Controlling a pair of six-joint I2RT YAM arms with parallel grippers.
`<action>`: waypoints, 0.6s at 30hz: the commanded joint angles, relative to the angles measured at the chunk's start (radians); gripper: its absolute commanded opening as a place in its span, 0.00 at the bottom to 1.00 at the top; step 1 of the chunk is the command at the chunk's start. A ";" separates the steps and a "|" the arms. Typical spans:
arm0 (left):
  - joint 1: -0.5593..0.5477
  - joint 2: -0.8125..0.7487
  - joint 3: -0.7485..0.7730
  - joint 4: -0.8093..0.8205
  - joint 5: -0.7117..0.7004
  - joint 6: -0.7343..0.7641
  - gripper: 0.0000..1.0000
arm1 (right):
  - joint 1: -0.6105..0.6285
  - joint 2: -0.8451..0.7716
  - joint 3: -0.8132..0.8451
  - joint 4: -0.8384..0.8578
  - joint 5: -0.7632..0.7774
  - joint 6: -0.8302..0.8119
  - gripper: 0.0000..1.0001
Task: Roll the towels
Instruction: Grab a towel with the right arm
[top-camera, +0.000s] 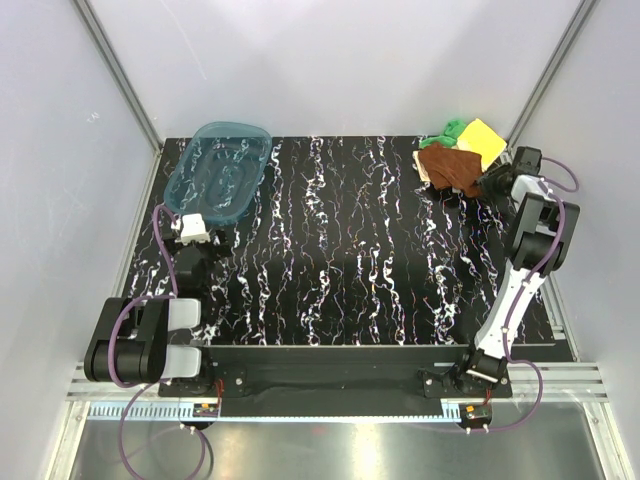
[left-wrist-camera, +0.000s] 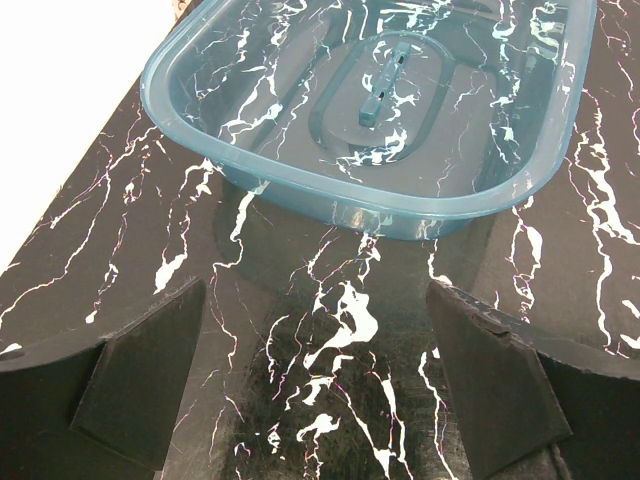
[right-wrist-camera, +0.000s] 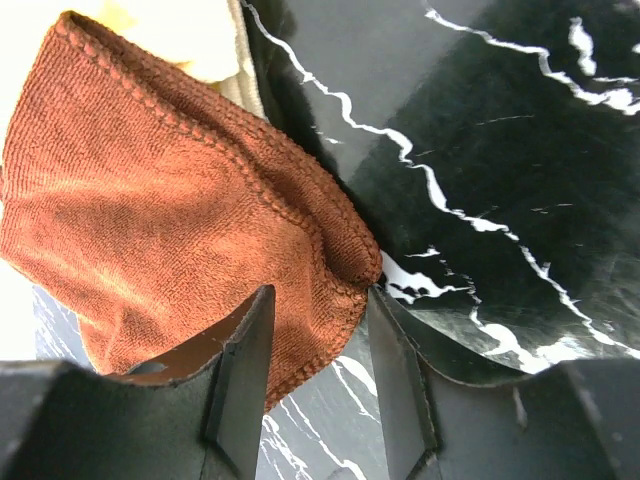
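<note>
Right gripper (right-wrist-camera: 320, 300): jaws about half closed, set either side of one corner of the rust-brown towel (right-wrist-camera: 170, 200). The cloth fills the gap between them, but I cannot tell whether it is pinched yet.
Right arm (top-camera: 525, 250): stretched forward along the right edge of the worktop (top-camera: 340, 250), wrist turned in towards the towel pile.
Towels: heaped in the far right corner. The rust-brown towel is nearest and on top, with the pale yellow towel (top-camera: 482, 140) and the green towel (top-camera: 452, 128) partly under and behind it.
Left gripper (left-wrist-camera: 315, 300): spread wide, holding nothing, just short of the near rim of the teal tray (left-wrist-camera: 300, 185).
Left arm (top-camera: 130, 340): folded back near its base.
</note>
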 joint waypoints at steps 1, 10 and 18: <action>0.005 -0.007 0.024 0.061 0.003 0.004 0.99 | 0.007 0.011 0.040 -0.035 0.002 -0.006 0.50; 0.005 -0.008 0.024 0.061 0.003 0.003 0.99 | 0.007 -0.036 -0.015 -0.026 0.015 -0.024 0.42; 0.005 -0.007 0.024 0.062 0.003 0.003 0.99 | 0.007 -0.029 -0.050 -0.001 -0.004 -0.021 0.10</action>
